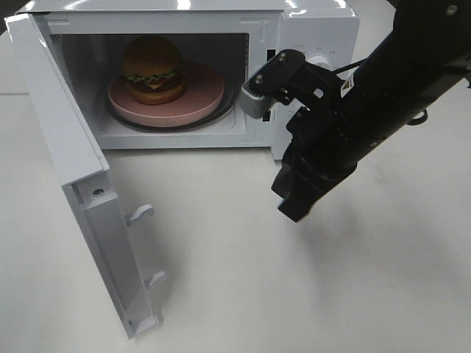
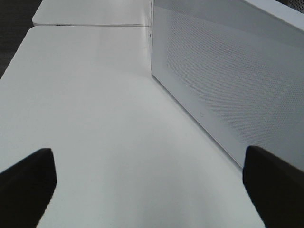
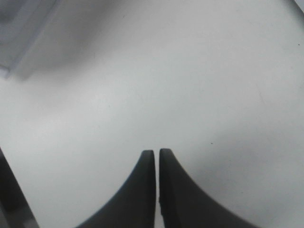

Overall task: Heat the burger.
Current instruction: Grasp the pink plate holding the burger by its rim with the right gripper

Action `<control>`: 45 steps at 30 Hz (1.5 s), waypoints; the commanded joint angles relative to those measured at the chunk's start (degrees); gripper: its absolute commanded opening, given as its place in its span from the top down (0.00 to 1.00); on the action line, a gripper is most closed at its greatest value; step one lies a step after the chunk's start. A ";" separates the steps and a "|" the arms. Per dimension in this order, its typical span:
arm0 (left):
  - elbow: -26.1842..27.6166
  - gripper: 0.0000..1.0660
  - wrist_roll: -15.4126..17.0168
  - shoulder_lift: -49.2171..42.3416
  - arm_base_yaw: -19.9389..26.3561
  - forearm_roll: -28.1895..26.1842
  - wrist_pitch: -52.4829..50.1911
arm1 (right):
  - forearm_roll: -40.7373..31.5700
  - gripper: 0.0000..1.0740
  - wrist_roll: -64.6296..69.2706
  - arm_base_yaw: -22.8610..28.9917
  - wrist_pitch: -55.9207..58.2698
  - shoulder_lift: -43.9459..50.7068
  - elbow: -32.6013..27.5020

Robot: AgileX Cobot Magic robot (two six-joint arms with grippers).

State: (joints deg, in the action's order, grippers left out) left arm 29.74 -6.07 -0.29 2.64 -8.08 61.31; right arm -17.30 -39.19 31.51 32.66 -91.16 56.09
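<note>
- High camera: you see the burger (image 1: pixel 152 70) on the pink plate (image 1: pixel 210 92) inside the microwave (image 1: pixel 184 20); the door (image 1: pixel 73 147) stands open, so closing and starting are left
- Left wrist: your left gripper (image 2: pixel 149 173) is spread wide, holding nothing
- Right wrist: your right gripper (image 3: pixel 157 159) is clenched on nothing, above the table (image 3: pixel 190 71)

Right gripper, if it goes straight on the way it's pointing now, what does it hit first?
Most likely the bare white table: the right gripper, fingers shut and empty, aims down at it with nothing between. The microwave door lies off to one side.
</note>
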 commanded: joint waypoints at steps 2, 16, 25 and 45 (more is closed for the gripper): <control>-0.11 0.06 0.17 -0.97 0.17 0.06 -0.06 | 6.25 0.95 -13.92 -0.17 3.50 0.46 0.46; -0.11 0.06 0.17 -0.97 0.17 0.06 -0.06 | 26.59 0.83 -28.71 0.57 3.15 0.46 0.46; -0.11 0.06 0.17 -0.97 0.17 0.06 -0.06 | 33.63 0.56 -27.73 5.44 -0.11 0.46 0.46; -0.11 0.06 0.17 -0.97 0.17 0.06 -0.06 | 40.16 0.15 -14.04 9.85 -4.24 -8.71 11.00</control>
State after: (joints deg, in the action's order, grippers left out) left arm 29.74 -6.07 -0.29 2.64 -8.08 61.31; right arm 22.23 -54.09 40.91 28.25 -99.58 66.46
